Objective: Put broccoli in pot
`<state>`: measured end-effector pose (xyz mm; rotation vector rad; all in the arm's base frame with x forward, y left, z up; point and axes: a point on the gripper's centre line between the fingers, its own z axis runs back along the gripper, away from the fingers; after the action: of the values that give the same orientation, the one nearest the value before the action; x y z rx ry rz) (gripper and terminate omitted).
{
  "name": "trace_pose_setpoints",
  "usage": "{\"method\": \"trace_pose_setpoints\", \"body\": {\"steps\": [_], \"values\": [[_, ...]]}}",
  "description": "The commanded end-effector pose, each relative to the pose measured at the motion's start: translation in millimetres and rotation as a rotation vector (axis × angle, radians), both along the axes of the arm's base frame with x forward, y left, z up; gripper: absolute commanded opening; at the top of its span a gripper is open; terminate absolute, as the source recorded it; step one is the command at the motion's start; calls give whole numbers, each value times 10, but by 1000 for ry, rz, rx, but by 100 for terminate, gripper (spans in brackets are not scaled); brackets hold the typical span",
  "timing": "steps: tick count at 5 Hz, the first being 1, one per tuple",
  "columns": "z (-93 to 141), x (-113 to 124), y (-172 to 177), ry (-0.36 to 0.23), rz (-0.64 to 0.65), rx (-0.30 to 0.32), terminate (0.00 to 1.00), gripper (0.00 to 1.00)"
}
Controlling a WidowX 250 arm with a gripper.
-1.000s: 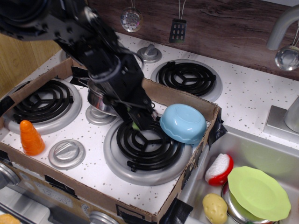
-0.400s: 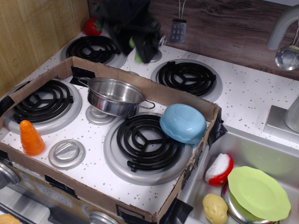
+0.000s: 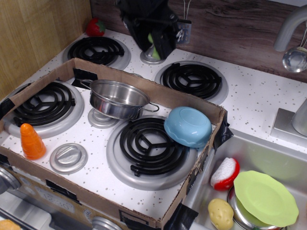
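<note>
Claw [image 3: 154, 45]: top centre of frame, clamped on the broccoli [image 3: 153, 46], raised above the rear burners.
Pot [image 3: 116, 99]: left of centre, inside the cardboard tray [image 3: 158, 96], empty.
Blue bowl [image 3: 188, 126]: tipped, right of pot.
Writing: none readable.

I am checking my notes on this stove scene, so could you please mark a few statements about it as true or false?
1. The broccoli is held in the gripper above the back of the stove. True.
2. The pot already has the broccoli inside it. False: the pot looks empty.
3. The blue bowl lies tipped beside the front right burner. True.
4. The orange carrot sits in the sink. False: it stands at the front left, inside the cardboard tray.
5. The green plate is on a burner. False: it is in the sink.
</note>
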<state>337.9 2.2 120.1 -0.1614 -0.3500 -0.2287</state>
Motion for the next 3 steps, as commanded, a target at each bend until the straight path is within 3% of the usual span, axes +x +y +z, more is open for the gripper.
{"method": "trace_pose_setpoints", "body": {"steps": [1, 3], "values": [[24, 0, 272, -18, 4, -11, 0, 0], [16, -83, 493, -21, 9, -18, 0, 0]]}}
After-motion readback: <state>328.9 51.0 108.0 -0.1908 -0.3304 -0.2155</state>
